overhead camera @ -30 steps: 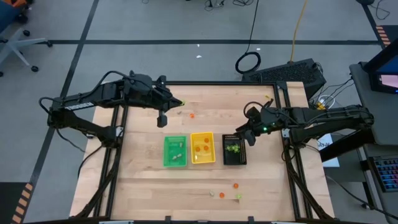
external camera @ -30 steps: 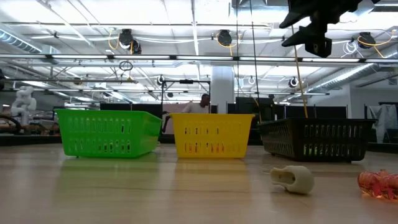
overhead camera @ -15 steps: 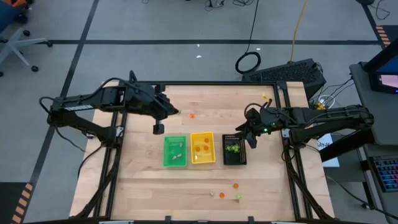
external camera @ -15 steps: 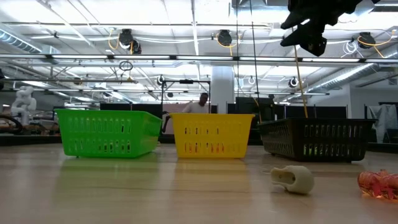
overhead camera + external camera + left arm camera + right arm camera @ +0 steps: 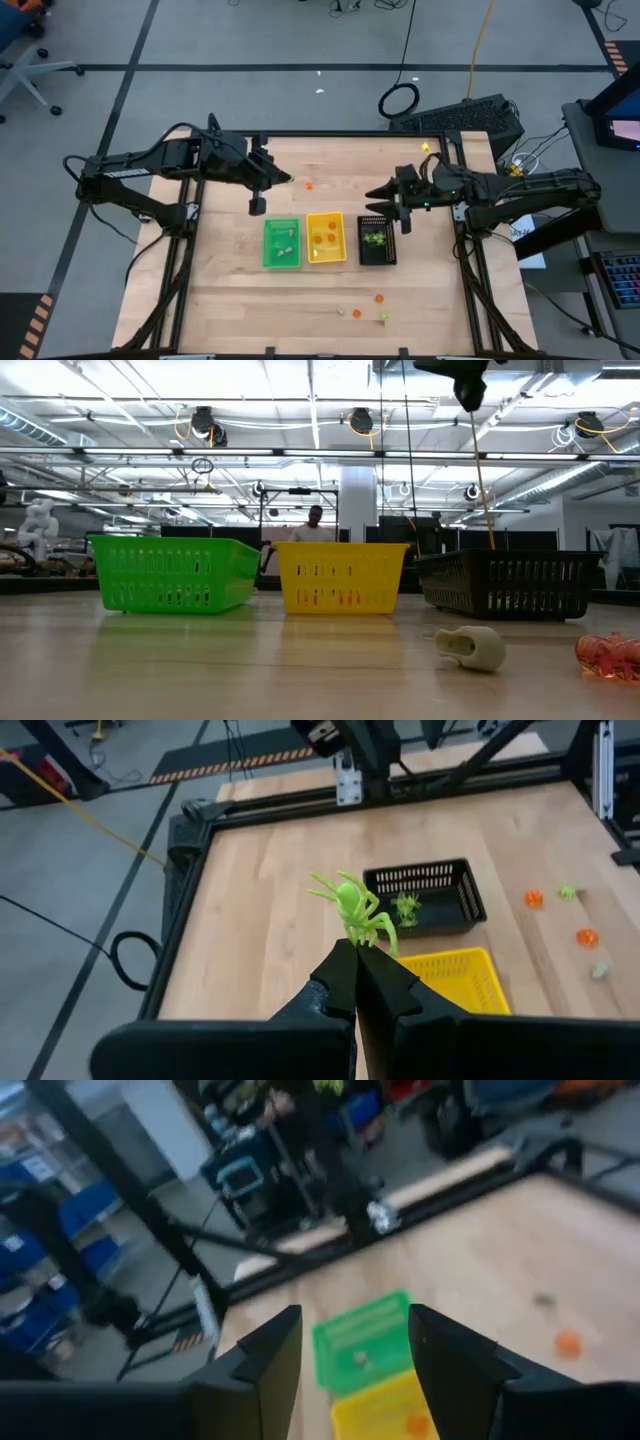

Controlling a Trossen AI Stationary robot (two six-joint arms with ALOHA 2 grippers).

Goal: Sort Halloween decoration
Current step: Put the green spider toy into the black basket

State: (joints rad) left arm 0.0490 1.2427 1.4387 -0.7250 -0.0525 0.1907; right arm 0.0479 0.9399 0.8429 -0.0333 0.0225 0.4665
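Where left tool [image 5: 356, 952] pinches, spindly green spider [image 5: 352, 906]

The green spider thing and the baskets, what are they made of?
The green spider in the left gripper looks like soft moulded plastic or rubber: thin legs, even matt colour. The green basket looks like hard, slightly glossy plastic with moulded slots.

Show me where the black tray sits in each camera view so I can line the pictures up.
High view: the black tray is rightmost of three trays, below the right gripper.
Low view: black tray at right, on the table.
Left wrist view: black tray beyond the green spider.
Right wrist view: not in it.
Shared landmark: the yellow tray beside it.
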